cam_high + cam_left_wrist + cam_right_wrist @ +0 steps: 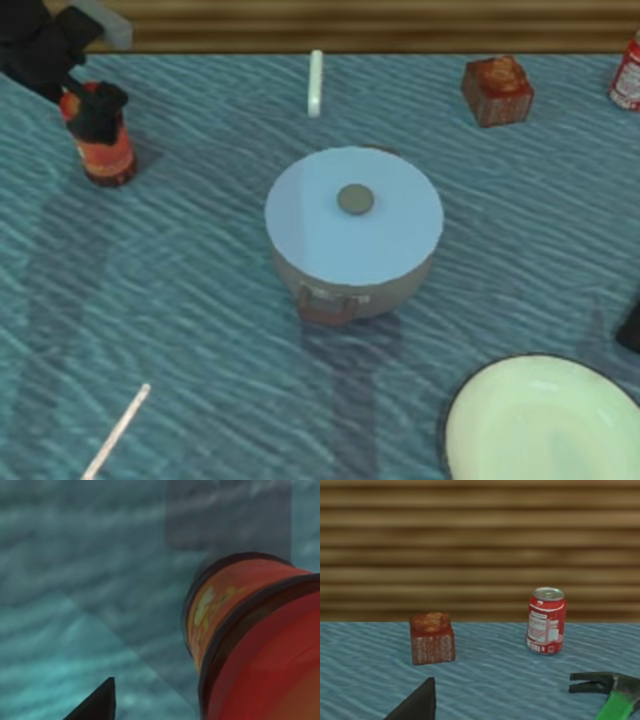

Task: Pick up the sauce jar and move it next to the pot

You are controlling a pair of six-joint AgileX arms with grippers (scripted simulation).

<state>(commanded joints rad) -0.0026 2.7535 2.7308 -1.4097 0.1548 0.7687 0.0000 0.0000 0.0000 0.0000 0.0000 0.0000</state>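
Jar point(105, 150) stands upright at the far left of the table, well apart from the pot point(353, 230) at centre, with the left gripper point(93, 108) down over its top; whether the fingers have closed on it cannot be told. The step in hand looks like the grasp, so next comes a firm hold, a lift, and a carry rightward to set it beside the pot. The right arm point(630, 322) is parked at the right edge.
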